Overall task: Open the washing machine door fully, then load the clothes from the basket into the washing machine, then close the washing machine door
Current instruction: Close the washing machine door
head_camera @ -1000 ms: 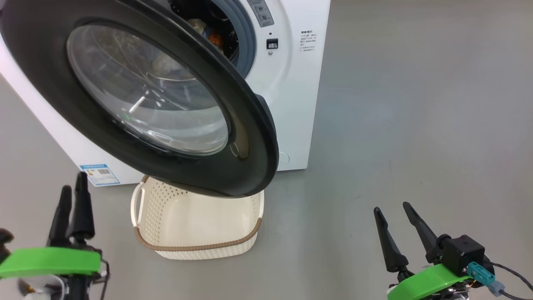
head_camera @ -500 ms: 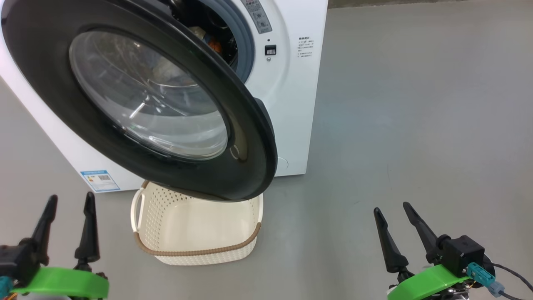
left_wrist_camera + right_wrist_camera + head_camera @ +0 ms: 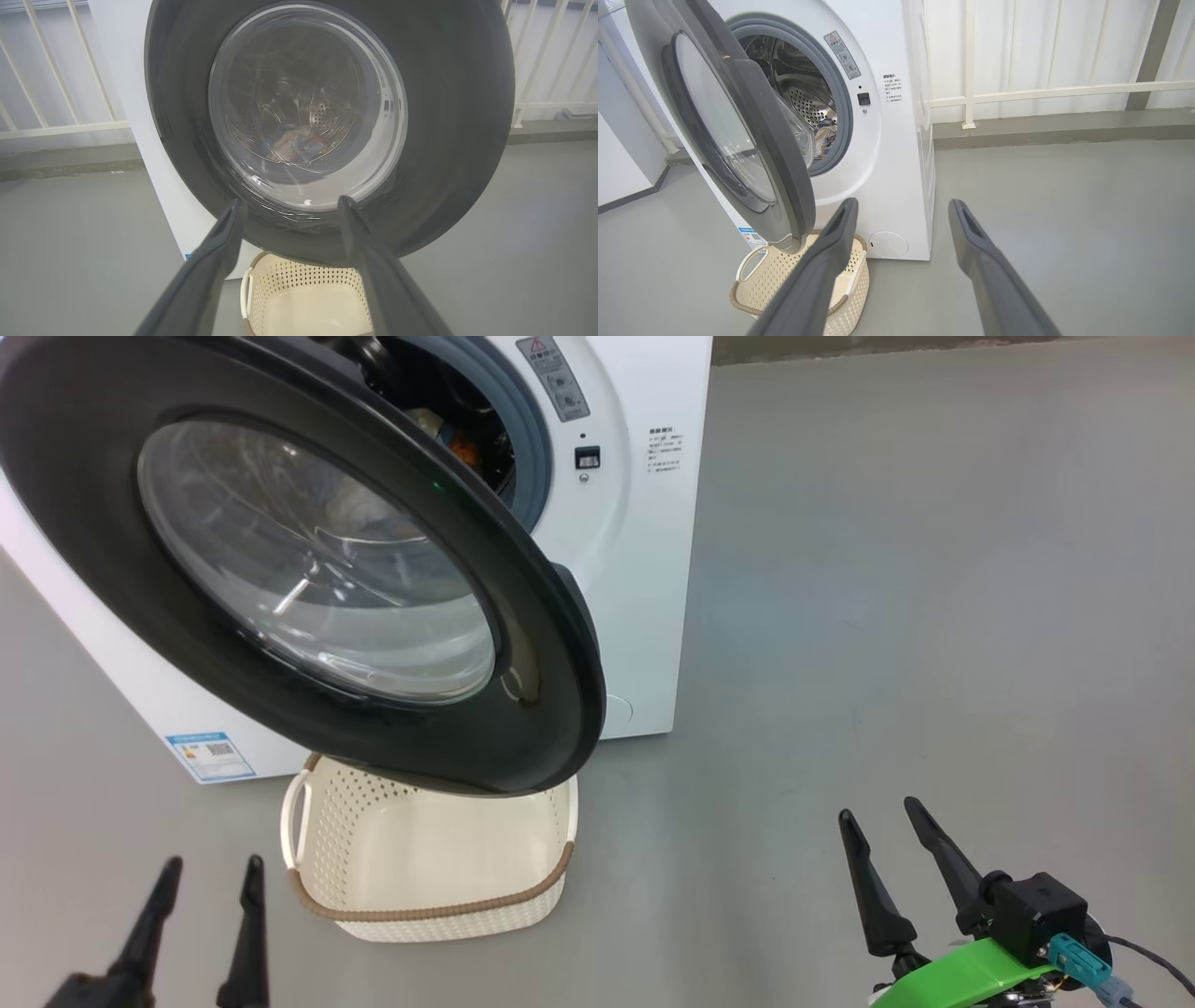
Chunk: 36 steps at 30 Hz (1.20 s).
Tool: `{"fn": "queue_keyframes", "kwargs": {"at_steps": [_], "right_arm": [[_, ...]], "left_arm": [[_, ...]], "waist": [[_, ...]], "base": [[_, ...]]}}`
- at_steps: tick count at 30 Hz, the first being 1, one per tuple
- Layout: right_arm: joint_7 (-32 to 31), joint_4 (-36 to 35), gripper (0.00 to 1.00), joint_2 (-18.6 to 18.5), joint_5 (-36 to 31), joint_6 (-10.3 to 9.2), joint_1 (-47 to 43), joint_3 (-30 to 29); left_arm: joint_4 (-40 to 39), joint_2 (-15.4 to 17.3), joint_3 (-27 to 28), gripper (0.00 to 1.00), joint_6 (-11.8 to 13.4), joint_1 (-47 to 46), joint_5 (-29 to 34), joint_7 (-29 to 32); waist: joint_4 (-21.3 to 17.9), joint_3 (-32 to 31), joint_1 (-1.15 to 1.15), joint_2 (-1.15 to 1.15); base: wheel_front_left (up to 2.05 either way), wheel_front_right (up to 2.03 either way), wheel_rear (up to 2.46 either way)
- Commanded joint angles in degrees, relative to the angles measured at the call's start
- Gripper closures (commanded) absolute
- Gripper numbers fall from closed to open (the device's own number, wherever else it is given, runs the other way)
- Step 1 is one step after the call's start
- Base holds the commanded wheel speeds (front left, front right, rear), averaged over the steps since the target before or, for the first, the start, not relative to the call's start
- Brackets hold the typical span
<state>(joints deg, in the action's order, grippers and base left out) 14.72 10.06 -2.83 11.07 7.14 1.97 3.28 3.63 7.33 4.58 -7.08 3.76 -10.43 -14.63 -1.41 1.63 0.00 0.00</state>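
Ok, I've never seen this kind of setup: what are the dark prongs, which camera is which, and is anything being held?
The dark prongs are the robot's two grippers, each with two long fingers. The head view comes from a camera on its head, looking down: the left gripper is at the lower left and the right gripper at the lower right. The two wrist views come from a camera on each wrist, looking along that gripper's own fingers. Both grippers are open and hold nothing. On the grey floor stands a white washing machine with its round door partly open. Below the door sits a cream basket, which looks empty. Some clothes lie in the drum.
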Motion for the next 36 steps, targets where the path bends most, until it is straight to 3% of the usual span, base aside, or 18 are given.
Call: {"fn": "queue_keyframes", "kwargs": {"at_steps": [1, 36], "right_arm": [[0.3, -1.7, 0.0, 0.0, -0.3, 0.35, 0.3, 1.4], [0.3, -2.2, 0.0, 0.0, -0.9, 0.35, 0.4, 1.4]], "left_arm": [[-1.8, 0.3, 2.1, 0.0, -0.1, -0.5, 0.9, -0.4], [1.1, -2.3, 1.6, 0.0, -0.4, 0.7, 2.6, -0.4]], "waist": [[-0.1, -0.1, 0.0, 0.0], [-0.5, -0.1, 0.0, 0.0]], "base": [[0.0, 0.0, 0.0], [0.0, 0.0, 0.0]]}}
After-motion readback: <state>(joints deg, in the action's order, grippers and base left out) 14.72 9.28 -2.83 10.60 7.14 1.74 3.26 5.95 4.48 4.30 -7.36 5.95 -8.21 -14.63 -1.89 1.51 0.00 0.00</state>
